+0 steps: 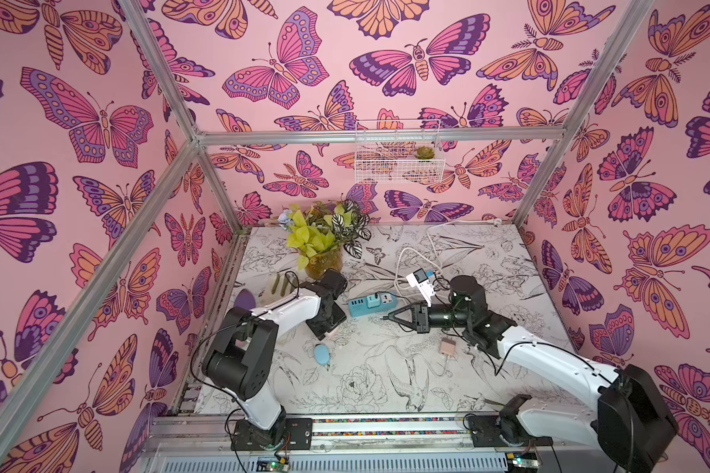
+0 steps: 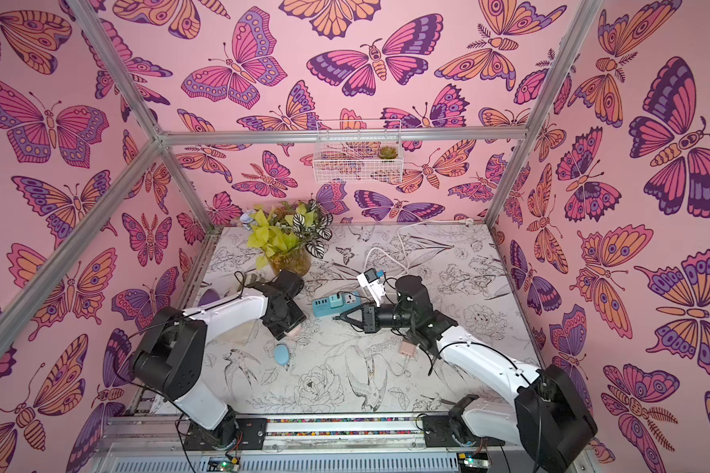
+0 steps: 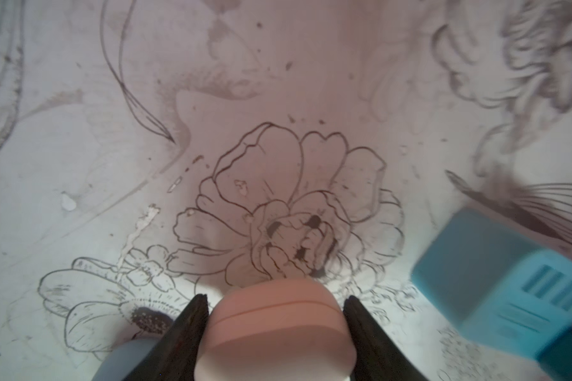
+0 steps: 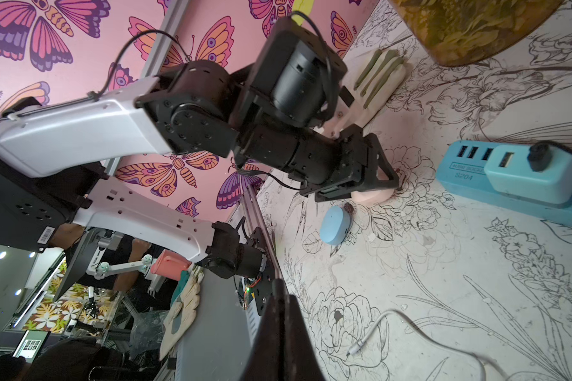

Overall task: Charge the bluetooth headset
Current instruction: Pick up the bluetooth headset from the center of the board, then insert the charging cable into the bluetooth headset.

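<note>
At the far left of the table [image 1: 365, 381] lies a purple thing [image 1: 244, 299], partly hidden by the left arm. Next to it is a cream holder [image 1: 279, 286] with green sticks in it. Behind them stands a plant [image 1: 324, 262] in a glass pot.

The left claw [image 3: 275, 297] points down at the table. The pink case [image 3: 274, 330] rests on the table right between its two black fingers [image 3: 195, 323]. The fingers squeeze the case from each side. A little blue case [image 1: 322, 354] lies near the pink one, closer to the front edge.

In the middle lies a blue power strip [image 1: 359, 308]. A light blue block sits on it, and a black plug [image 4: 539, 156] is stuck in that block. The right claw [image 1: 389, 317] points sideways at the strip, high above the table, with its fingers pressed together.

Behind the right claw is the right arm's camera on its white mount. Further right, a pink-gold plug [image 1: 447, 346] lies on the table just beside the right arm. The loose end of a thin white wire [image 4: 354, 349] lies on the table.

On the back wall hangs a wire basket [image 1: 398, 172] with a small green plant [image 1: 425, 152] inside.
</note>
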{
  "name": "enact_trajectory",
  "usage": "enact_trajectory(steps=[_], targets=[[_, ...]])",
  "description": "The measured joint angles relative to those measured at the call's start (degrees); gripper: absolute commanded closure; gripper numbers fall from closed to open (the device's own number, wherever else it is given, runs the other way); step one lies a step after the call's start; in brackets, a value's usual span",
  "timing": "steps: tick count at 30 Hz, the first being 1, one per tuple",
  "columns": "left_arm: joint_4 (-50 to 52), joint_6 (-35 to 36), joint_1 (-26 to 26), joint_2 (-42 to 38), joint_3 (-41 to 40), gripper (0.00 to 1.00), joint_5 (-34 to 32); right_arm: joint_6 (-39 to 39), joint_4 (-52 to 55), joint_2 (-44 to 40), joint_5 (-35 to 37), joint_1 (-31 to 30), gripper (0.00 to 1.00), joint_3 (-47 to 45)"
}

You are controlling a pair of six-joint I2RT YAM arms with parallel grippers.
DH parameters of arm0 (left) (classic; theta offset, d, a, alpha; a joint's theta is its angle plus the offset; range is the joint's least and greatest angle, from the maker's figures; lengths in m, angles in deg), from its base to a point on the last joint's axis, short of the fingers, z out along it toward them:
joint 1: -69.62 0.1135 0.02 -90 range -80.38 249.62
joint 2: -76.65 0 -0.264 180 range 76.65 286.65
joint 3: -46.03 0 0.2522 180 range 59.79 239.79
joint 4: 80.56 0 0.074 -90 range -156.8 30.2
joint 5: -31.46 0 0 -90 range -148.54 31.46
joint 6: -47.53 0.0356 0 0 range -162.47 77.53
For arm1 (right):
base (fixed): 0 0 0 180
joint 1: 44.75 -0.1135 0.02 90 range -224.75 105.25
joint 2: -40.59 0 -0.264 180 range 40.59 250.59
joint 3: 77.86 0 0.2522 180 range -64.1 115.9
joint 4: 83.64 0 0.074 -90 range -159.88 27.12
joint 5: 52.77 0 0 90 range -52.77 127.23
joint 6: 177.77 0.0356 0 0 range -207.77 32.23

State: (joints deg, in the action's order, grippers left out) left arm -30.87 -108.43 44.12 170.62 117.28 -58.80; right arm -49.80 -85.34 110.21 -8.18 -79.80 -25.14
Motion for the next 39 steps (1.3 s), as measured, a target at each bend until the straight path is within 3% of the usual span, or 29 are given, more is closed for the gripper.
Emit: enact_trajectory(steps=[11,19,31,39], targets=[[-4.6,-2.4,0.4,-15.2,-1.0,0.72,6.7,-5.9,5.7,0.1,9.4,-5.0,1.0,4.7],[-15.7,-11.3,0.5,-24.8,-7.4,0.75,14.1,-6.2,1.5,1.7,18.0,-9.2,1.0,4.7],[-28.6,-20.8,-1.1,-30.9,-11.6,0.76,18.6,-5.1,-6.0,4.2,28.9,-14.3,1.0,4.8],[-32.1,-24.2,-2.6,-31.8,-14.2,0.76,19.5,-4.9,-8.8,4.2,34.4,-15.1,1.0,4.8]])
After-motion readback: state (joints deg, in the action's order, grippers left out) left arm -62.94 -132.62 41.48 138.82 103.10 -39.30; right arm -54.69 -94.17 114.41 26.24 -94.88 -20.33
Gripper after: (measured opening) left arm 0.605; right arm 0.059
